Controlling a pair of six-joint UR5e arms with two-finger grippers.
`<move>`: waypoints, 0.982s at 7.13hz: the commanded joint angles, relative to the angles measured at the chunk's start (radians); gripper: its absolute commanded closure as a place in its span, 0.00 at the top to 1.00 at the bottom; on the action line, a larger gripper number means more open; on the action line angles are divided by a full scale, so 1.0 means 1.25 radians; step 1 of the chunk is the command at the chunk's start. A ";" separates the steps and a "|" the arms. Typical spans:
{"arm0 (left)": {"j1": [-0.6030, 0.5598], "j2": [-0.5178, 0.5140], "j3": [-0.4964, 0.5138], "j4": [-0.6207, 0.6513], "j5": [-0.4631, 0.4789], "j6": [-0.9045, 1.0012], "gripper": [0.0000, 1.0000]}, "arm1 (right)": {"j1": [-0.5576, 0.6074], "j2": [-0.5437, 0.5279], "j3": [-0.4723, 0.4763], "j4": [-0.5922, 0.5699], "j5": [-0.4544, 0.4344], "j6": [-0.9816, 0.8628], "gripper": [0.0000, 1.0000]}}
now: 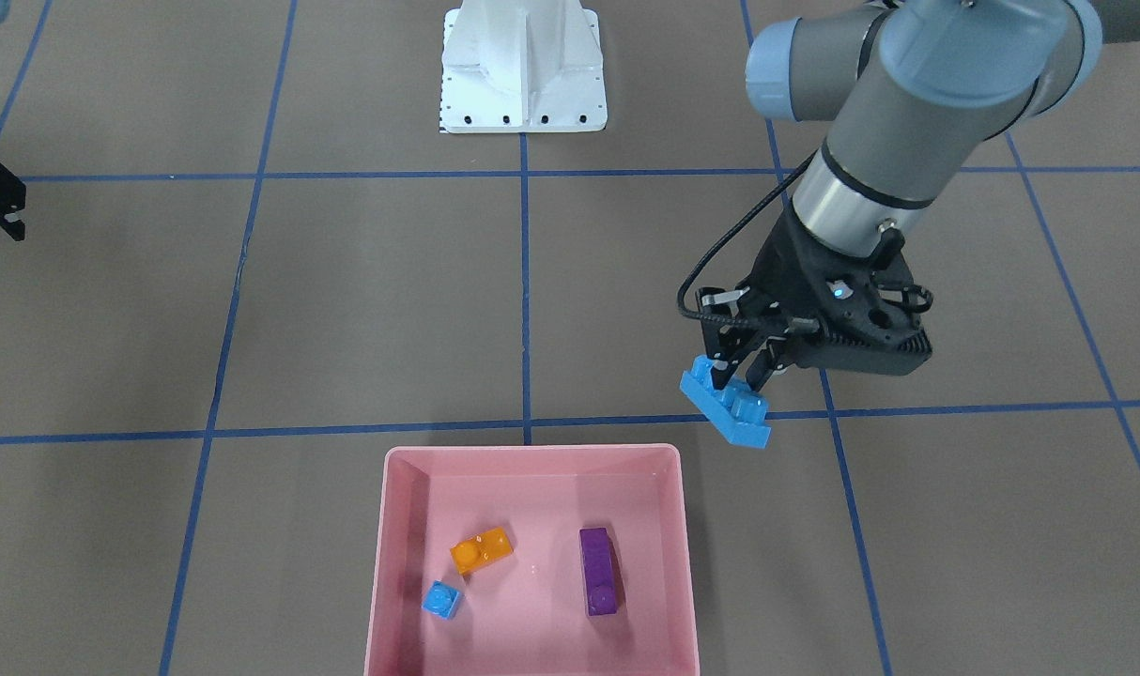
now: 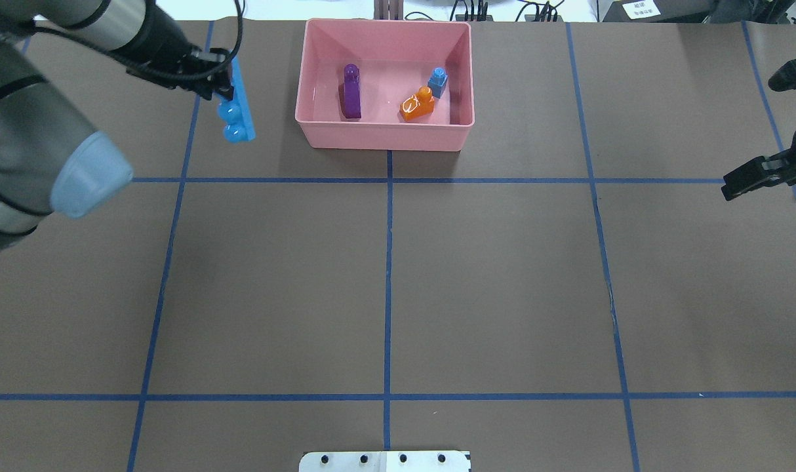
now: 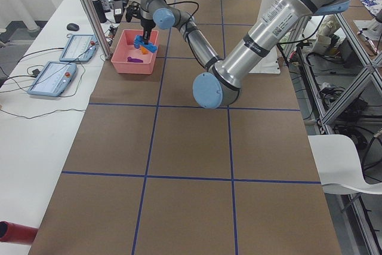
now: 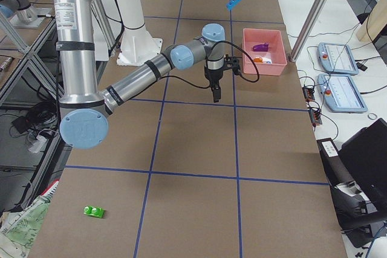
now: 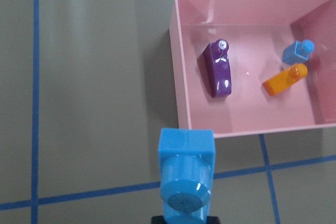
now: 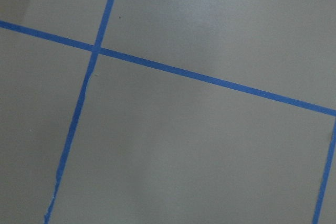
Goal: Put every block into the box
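Brown table (image 2: 503,275) with a blue tape (image 2: 389,262) grid. The pink box (image 2: 385,137) sits at the far edge, the white base (image 1: 523,75) is on the robot's side, and the green brick (image 4: 94,211) lies alone, way off at the robot's right end.

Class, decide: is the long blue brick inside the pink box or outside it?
Outside. The left gripper holds the long blue brick in its jaws above the table, beside the pink box, not over it.

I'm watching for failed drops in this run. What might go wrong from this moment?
The left claw grips the long blue brick off-centre, tilted and outside the box; its free end may clip the wall or twist loose. Dropped carelessly, it might land on the purple brick. The green brick lies far away along the table, easy to leave behind.
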State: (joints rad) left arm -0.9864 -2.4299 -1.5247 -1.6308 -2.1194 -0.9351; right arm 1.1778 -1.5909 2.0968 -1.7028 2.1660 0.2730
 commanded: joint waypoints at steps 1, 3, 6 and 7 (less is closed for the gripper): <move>0.000 -0.149 0.249 -0.074 0.011 -0.032 0.00 | 0.061 -0.049 -0.032 0.000 0.027 -0.133 0.99; 0.020 -0.180 0.368 -0.171 0.012 -0.066 0.00 | 0.100 -0.104 -0.046 0.001 0.044 -0.206 0.99; 0.053 -0.178 0.367 -0.168 0.020 -0.056 1.00 | 0.127 -0.197 -0.053 0.050 0.053 -0.249 0.99; 0.048 -0.171 0.347 -0.163 0.019 -0.052 1.00 | 0.129 -0.240 -0.085 0.154 0.054 -0.241 0.99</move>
State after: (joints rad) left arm -0.9299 -2.6506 -1.0703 -1.8402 -2.0972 -1.0076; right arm 1.3335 -1.8252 2.0249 -1.6313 2.2312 -0.0307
